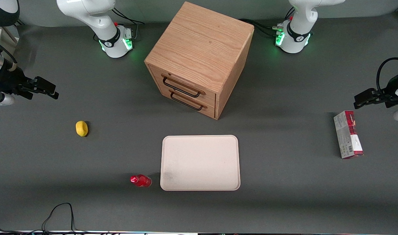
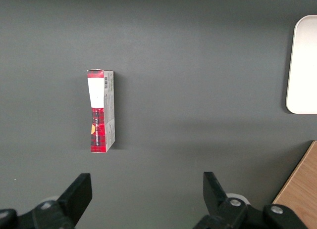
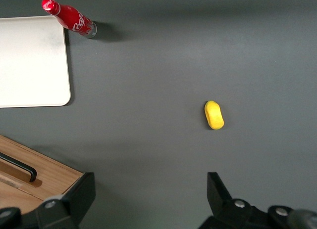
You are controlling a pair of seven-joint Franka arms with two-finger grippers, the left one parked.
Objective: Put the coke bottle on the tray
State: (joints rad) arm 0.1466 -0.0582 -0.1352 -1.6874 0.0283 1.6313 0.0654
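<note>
The coke bottle (image 1: 141, 180), small, glossy red with a red cap, stands on the grey table close beside the near corner of the tray (image 1: 200, 162), toward the working arm's end. It also shows in the right wrist view (image 3: 69, 18), next to the tray (image 3: 32, 61). The tray is pale beige, flat and holds nothing. My gripper (image 1: 44, 88) hovers high at the working arm's end of the table, well away from the bottle and farther from the front camera. Its fingers (image 3: 81, 192) are spread wide with nothing between them.
A wooden drawer cabinet (image 1: 199, 58) with two black handles stands farther from the front camera than the tray. A yellow lemon-like lump (image 1: 82, 128) lies between my gripper and the bottle. A red-and-white carton (image 1: 348, 134) lies toward the parked arm's end.
</note>
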